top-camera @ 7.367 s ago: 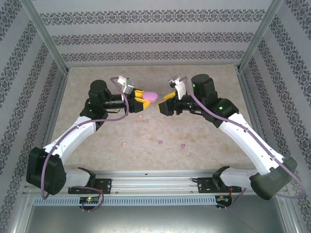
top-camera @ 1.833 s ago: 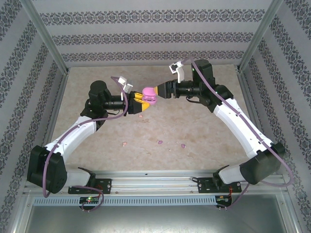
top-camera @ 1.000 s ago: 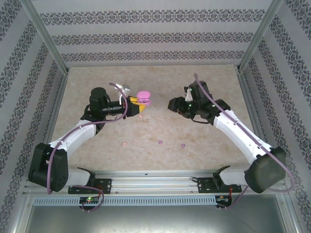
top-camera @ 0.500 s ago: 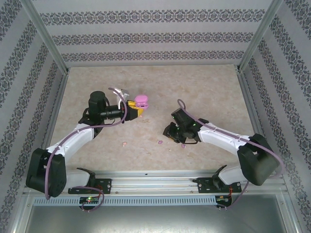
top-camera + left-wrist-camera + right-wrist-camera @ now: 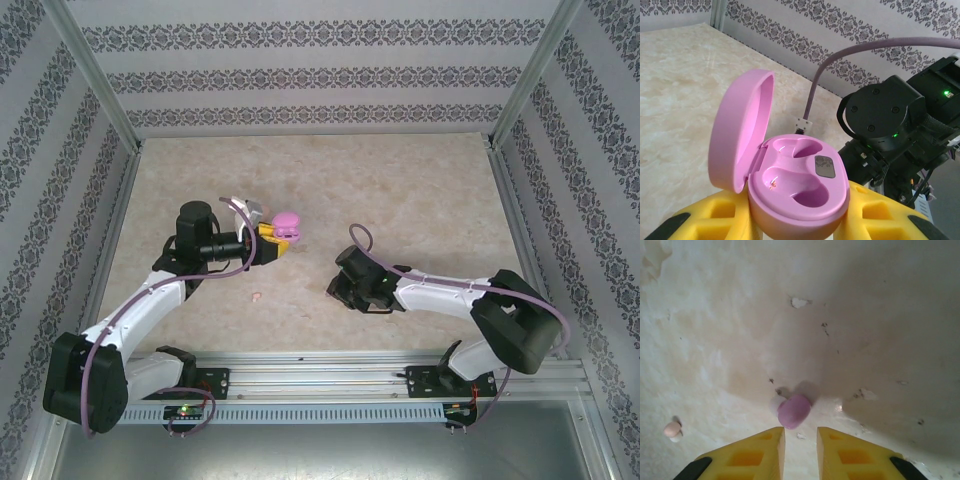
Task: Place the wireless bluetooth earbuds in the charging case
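Note:
The charging case (image 5: 800, 185) is a purple-pink oval with its lid hinged open to the left, and both wells are empty. My left gripper (image 5: 797, 222) is shut on its base with yellow fingers (image 5: 880, 212). From above, the case (image 5: 287, 224) hangs over the table left of centre in the left gripper (image 5: 272, 240). My right gripper (image 5: 801, 432) is low over the table, narrowly open with nothing between its fingers. A purple earbud (image 5: 794, 411) lies just ahead of the tips. A pale pink earbud (image 5: 672, 429) lies to the left, and the earbud (image 5: 258, 297) also shows from above.
The right arm (image 5: 440, 292) stretches low across the near table, its gripper (image 5: 336, 290) pointing left. The marbled tabletop (image 5: 400, 200) has patterned walls around it. In the left wrist view the right arm's black joint (image 5: 885, 115) sits close behind the case.
The right arm swung down and toward the near edge, bringing its narrowing jaws to the purple earbud. The left arm drew the open case slightly nearer and lower.

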